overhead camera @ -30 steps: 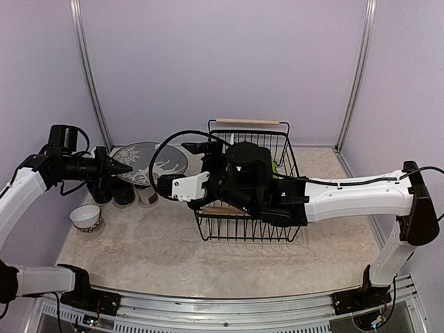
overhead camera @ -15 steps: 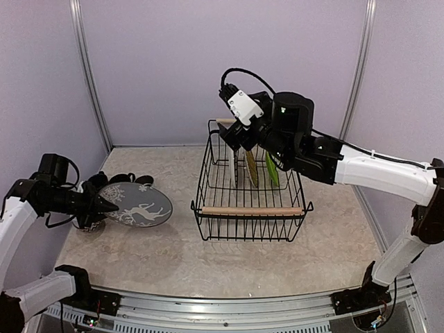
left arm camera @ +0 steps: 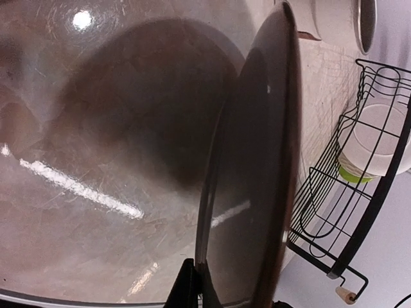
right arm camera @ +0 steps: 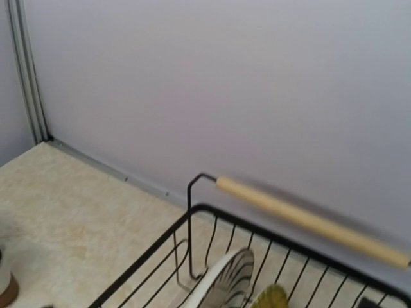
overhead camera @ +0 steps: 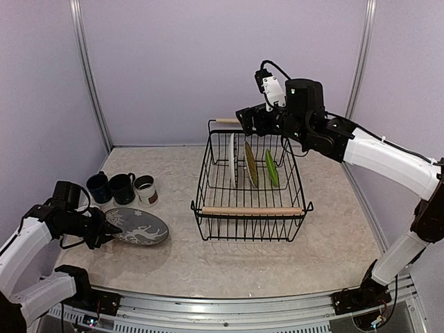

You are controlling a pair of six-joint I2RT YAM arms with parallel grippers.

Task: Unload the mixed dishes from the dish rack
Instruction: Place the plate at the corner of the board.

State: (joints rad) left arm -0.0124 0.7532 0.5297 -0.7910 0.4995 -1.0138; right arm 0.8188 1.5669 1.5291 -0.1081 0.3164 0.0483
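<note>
Over marbled table (overhead camera: 180, 258), left pincer (overhead camera: 114, 228) pinches rim of round grey dish (overhead camera: 141, 231).

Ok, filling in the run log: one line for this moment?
left claw: shut on grey dish, low by table | right claw: above far end of dish rack | rack: three plates upright
</note>
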